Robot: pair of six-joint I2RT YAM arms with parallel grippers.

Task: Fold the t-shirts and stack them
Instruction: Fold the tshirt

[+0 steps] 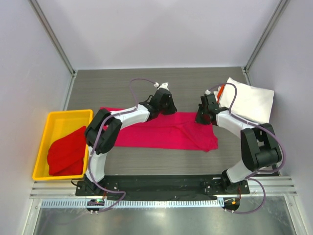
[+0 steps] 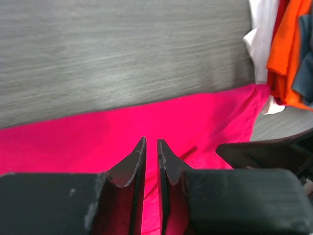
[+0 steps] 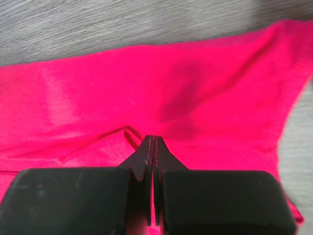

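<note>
A magenta-pink t-shirt [image 1: 161,133] lies as a long flat strip across the middle of the table; it also shows in the left wrist view [image 2: 73,142] and the right wrist view [image 3: 98,88]. My left gripper [image 1: 167,108] [image 2: 151,141] is at its far edge, jaws nearly closed and empty above the pink cloth. My right gripper [image 1: 204,117] [image 3: 153,137] is at the shirt's far right corner, jaws pressed together just above the pink cloth. A darker red t-shirt [image 1: 66,149] lies folded in the tray.
The yellow tray [image 1: 61,113] stands at the left. A white t-shirt [image 1: 252,100] lies at the back right with an orange one [image 1: 221,90] under it; orange [image 2: 288,54], white [image 2: 259,29] and dark grey-blue [image 2: 305,63] cloth show beside the magenta shirt.
</note>
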